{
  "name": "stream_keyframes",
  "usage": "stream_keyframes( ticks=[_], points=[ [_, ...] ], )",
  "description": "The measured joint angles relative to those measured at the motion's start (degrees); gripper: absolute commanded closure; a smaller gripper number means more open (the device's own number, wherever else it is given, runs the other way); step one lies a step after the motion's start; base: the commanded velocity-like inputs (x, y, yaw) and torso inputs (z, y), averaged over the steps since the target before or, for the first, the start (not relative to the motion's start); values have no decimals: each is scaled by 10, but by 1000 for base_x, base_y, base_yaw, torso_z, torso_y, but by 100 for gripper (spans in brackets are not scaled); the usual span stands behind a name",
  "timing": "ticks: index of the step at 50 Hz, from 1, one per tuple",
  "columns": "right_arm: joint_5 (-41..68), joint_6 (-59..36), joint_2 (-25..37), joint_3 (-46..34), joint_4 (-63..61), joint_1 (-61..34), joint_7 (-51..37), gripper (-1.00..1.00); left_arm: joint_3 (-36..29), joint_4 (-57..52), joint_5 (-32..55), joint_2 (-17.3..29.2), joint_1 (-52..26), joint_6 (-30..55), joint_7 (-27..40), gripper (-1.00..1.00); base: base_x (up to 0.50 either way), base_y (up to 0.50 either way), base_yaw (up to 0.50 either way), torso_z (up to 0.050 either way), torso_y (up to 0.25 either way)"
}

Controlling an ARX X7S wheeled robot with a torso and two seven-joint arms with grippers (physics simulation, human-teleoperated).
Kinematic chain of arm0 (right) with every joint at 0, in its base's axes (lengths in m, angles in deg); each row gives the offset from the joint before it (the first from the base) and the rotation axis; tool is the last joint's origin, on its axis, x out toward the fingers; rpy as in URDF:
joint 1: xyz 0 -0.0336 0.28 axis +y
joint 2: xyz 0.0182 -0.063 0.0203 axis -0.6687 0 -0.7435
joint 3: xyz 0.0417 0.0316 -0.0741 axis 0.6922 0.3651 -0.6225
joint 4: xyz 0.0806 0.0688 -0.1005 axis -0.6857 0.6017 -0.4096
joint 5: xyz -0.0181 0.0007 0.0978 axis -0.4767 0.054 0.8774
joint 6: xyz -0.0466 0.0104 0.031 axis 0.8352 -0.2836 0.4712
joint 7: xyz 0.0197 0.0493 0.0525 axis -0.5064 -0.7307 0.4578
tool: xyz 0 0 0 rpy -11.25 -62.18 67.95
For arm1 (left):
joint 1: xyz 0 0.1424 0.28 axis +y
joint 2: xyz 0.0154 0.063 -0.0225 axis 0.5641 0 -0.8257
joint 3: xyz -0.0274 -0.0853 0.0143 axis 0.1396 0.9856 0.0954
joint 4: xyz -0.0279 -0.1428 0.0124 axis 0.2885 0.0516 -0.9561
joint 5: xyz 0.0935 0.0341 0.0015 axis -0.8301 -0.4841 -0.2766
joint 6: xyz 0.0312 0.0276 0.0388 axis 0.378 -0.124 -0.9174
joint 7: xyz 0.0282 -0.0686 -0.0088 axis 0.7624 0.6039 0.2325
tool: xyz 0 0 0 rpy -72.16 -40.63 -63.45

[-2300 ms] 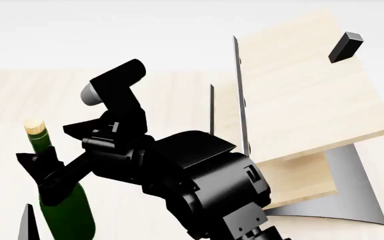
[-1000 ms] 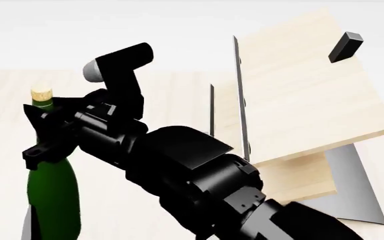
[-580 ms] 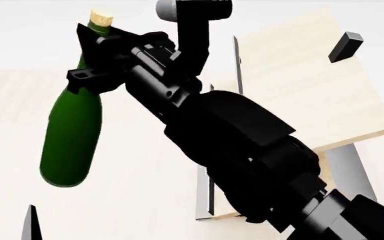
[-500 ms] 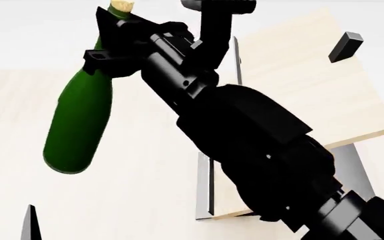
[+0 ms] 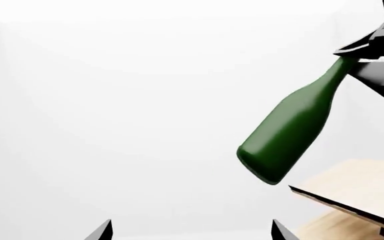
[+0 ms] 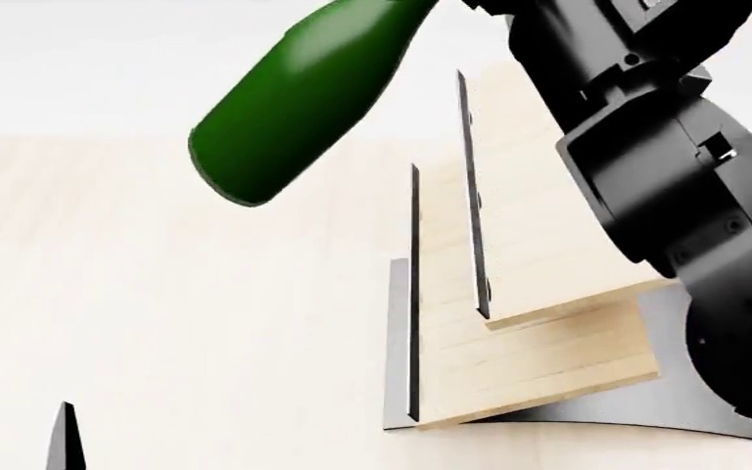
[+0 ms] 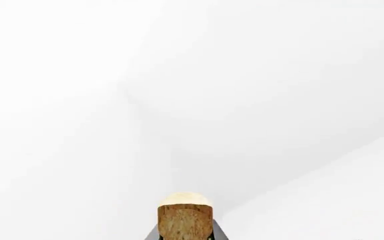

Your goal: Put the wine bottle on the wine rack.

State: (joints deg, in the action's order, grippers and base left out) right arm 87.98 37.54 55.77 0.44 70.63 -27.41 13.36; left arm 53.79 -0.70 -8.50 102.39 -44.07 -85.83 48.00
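The wine bottle (image 6: pixel 301 93) is dark green and hangs in the air, tilted, with its base down and to the left of the wine rack's top. Its neck leaves the head view's upper edge. My right gripper (image 5: pixel 373 54) is shut on the neck, and the cork (image 7: pixel 185 217) pokes out between its jaws. The wine rack (image 6: pixel 533 245) has slanted light-wood panels, thin black dividers and a grey base, and it stands right of centre. A corner of the wine rack (image 5: pixel 359 187) lies below the wine bottle (image 5: pixel 292 127). My left gripper (image 5: pixel 192 232) is open and holds nothing.
The pale wood tabletop (image 6: pixel 154 294) stretches left of the rack. My black right arm (image 6: pixel 670 157) crosses in front of the rack's upper right panels. One left fingertip (image 6: pixel 66 441) shows at the bottom left corner.
The right arm has lifted the bottle off the table, swung it up and right toward the rack, and tilted it further. The neck and cork have left the head view.
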Motion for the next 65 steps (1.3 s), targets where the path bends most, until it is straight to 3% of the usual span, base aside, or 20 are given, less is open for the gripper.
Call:
stream_keyframes(
  ticks=[16, 65],
  points=[
    [41, 5, 47, 34, 25, 12, -11, 100, 0, -3, -1, 2, -1, 3, 4, -100, 0, 0, 0, 0, 1],
    [103, 42, 113, 94, 56, 103, 6, 100, -10, 2, -3, 7, -6, 4, 10, -100, 0, 0, 0, 0, 1]
  ],
)
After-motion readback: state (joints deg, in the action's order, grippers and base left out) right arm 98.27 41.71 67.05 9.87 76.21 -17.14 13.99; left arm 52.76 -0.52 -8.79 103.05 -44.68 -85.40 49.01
